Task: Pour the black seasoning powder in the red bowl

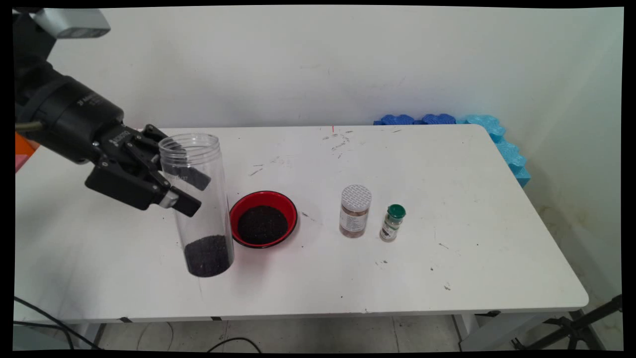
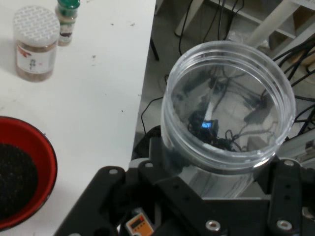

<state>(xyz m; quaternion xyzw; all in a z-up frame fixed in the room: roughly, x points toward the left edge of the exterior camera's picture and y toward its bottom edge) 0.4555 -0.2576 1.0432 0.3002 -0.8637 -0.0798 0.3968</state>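
Lettering shows white on the black two-finger gripper [image 1: 185, 190] body, but it cannot be read; the same goes for the paper labels on the two small jars. Its jaws are clenched on the tall clear plastic jar [image 1: 198, 209], one finger in front of the wall and one behind, about a third of the way down from the open mouth. That jar has a layer of dark granules at its bottom and hangs slightly tilted — long axis near vertical, mouth leaning toward 11 o'clock, base toward 5 o'clock — at the left of the white table [image 1: 447, 199]. In the hand view its open rim [image 2: 229, 105] faces the camera. Just beside it at 3 o'clock sits the red bowl of dark granules [image 1: 263, 219]. Further along at 3 o'clock stand a small clear jar with a white patterned lid and brown contents [image 1: 355, 211] and, just beside it, a little green-capped spice bottle [image 1: 392, 223]. Blue foam pieces [image 1: 497, 136] lie against the wall at the table's far right corner.
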